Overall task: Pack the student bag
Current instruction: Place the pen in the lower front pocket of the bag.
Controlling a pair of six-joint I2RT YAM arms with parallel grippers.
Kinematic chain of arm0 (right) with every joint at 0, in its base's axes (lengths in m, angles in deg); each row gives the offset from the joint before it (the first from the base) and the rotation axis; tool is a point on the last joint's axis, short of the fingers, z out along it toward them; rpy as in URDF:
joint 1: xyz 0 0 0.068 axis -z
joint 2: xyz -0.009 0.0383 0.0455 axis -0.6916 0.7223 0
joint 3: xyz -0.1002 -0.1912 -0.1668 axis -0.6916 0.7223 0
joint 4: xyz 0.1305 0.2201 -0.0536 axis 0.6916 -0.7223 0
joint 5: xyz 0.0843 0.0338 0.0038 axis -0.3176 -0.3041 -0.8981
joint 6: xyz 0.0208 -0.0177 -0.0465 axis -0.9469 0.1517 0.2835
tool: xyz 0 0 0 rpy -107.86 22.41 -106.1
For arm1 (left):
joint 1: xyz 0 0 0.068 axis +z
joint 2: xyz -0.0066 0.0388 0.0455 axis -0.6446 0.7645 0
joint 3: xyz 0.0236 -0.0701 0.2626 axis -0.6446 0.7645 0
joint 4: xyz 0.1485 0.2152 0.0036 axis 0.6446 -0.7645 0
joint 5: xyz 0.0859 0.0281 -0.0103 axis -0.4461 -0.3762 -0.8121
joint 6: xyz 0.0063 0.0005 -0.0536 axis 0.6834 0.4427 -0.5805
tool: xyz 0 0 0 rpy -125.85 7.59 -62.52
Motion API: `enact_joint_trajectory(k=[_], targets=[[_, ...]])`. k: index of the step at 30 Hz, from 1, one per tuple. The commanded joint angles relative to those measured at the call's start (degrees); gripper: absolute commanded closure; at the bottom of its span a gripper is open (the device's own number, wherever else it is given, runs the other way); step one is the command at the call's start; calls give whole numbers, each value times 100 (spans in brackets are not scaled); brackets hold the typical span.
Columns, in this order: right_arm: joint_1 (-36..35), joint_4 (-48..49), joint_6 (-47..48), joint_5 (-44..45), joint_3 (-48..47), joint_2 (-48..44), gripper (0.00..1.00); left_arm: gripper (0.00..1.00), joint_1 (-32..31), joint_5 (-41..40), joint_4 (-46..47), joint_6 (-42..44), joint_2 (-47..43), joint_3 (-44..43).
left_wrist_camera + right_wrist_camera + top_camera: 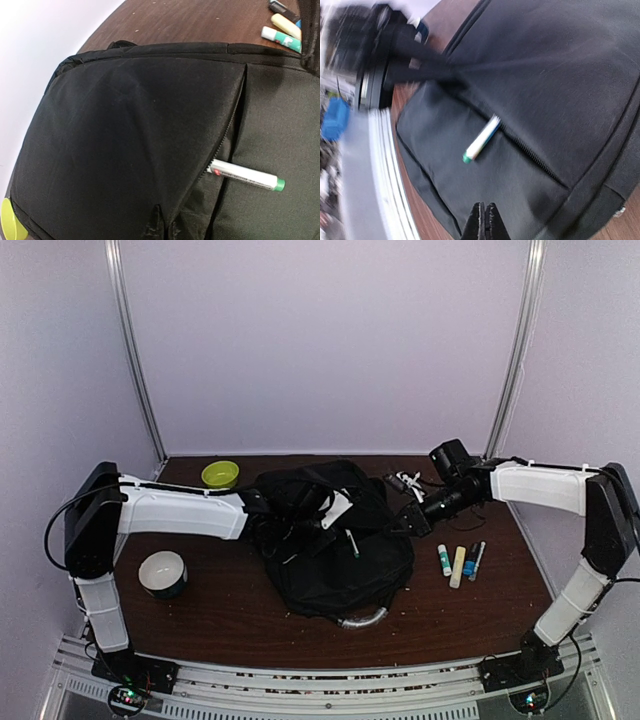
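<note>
A white bowl sits on the left of the brown worktop. A small green bowl sits farther back. The left claw is pinched shut on a fold of the student bag. The big black bag lies flat in the middle of the worktop, with its grey handle at the near edge. A white pen with a green cap pokes halfway out of the bag's zip pocket. The right claw is shut tight with nothing in it, just above the bag's right side. Four markers lie side by side on the right.
</note>
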Motion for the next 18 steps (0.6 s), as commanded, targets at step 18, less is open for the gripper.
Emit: enact_joint_trajectory(k=[18], targets=[[-2049, 9, 3515, 2793, 434, -683, 100, 100, 362, 2183, 98, 200, -645, 185]])
